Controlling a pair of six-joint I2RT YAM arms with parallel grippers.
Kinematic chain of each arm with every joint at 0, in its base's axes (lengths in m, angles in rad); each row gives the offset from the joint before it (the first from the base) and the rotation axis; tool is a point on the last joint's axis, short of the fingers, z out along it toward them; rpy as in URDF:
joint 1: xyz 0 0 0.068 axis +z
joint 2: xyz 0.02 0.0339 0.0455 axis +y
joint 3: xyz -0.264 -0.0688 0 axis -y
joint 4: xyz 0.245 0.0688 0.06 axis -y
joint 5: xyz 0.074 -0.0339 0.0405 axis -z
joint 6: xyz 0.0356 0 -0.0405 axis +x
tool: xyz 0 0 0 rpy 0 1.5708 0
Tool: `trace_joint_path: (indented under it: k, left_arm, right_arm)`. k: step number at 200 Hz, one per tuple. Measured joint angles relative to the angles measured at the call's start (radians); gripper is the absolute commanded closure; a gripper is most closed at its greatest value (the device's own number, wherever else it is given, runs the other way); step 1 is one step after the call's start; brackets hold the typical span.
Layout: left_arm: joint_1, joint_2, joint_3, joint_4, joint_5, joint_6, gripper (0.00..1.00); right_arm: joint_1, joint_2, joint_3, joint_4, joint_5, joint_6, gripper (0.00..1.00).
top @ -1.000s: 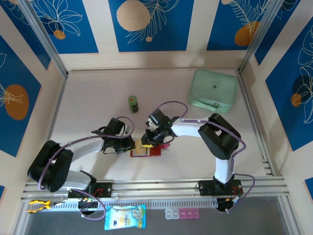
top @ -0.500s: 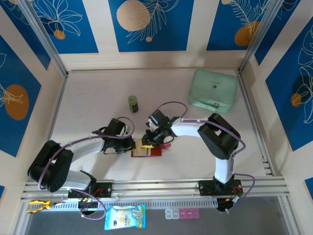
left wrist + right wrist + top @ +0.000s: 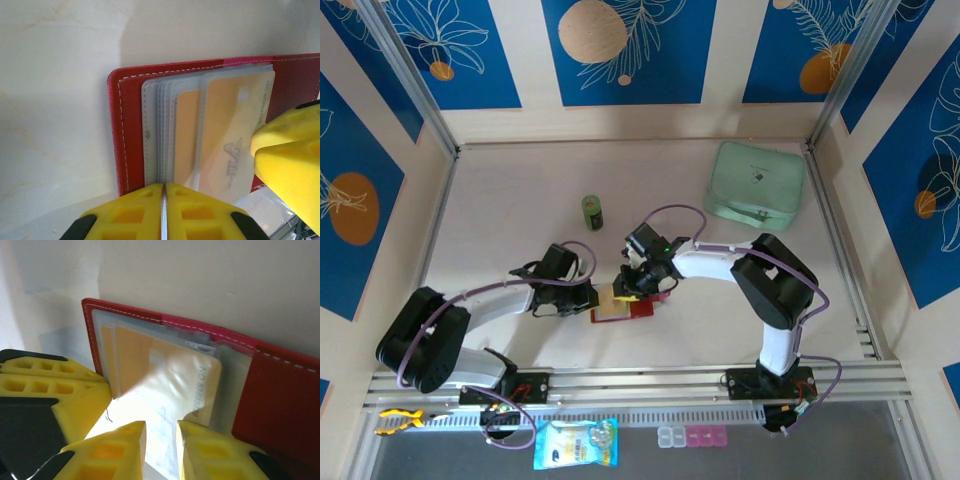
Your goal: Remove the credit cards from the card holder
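Note:
The red card holder point(image 3: 638, 311) lies open on the table between both arms. Its greyish sleeves fan out in the left wrist view, with tan credit cards point(image 3: 225, 125) showing in them. My left gripper point(image 3: 164, 186) is shut on the near edge of a sleeve at the card holder's point(image 3: 131, 130) left side; from above it point(image 3: 588, 298) sits against the holder's left edge. My right gripper point(image 3: 161, 427) hovers over the top credit card point(image 3: 150, 360), jaws a narrow gap apart, glossy card surface showing between them. Its place from above is point(image 3: 628, 285).
A small green can point(image 3: 592, 211) stands behind the grippers. At the back right a mint-green pouch point(image 3: 755, 183) lies flat. On the front rail are a blue snack packet point(image 3: 576, 443) and a pill box point(image 3: 692, 436). Walls enclose three sides.
The right gripper's jaws have eased slightly apart. The card holder has crept a touch to the right. The left gripper stays shut in place.

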Motion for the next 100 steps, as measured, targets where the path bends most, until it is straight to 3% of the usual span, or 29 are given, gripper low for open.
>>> trace_joint_path:
  k: [100]
  left_arm:
    - [-0.003,-0.01,0.066,-0.06,-0.016,0.004,0.9]
  right_arm:
    - [-0.012,-0.081,-0.047,0.036,-0.012,-0.003,0.74]
